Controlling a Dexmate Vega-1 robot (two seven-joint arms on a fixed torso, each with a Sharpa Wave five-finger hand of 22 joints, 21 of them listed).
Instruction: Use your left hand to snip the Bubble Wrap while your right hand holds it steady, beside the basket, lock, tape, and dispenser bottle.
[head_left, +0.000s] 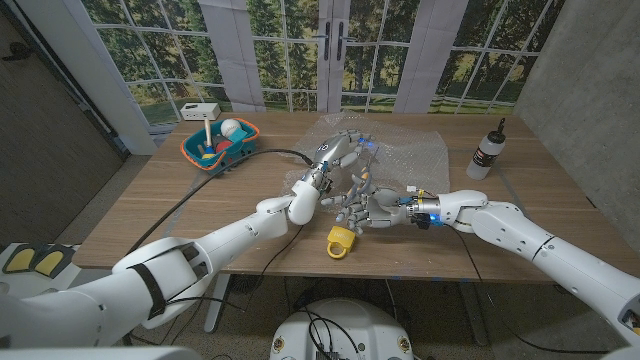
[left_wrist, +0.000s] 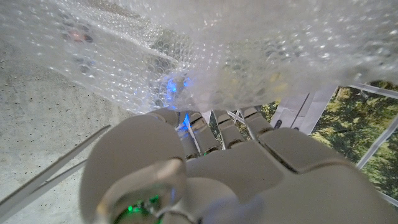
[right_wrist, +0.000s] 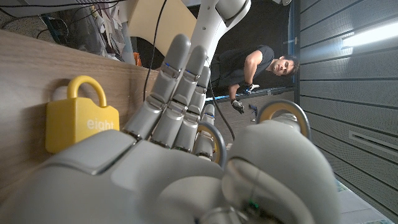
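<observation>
Clear Bubble Wrap (head_left: 400, 150) lies beyond the yellow lock (head_left: 341, 241); left hand (head_left: 335, 160) reaches into it, grasp unclear; right hand (head_left: 362, 207), holding scissors (right_wrist: 211, 140), should press wrap flat

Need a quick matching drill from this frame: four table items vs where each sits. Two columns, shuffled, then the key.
Items
1. lock
2. basket
3. bottle
4. bubble wrap

Places
A. far left of the table, toys inside
B. far right of the table, standing upright
C. near edge, just in front of the two hands
D. spread over the table's far middle, left hand on it

Pairs: 1-C, 2-A, 3-B, 4-D
</observation>
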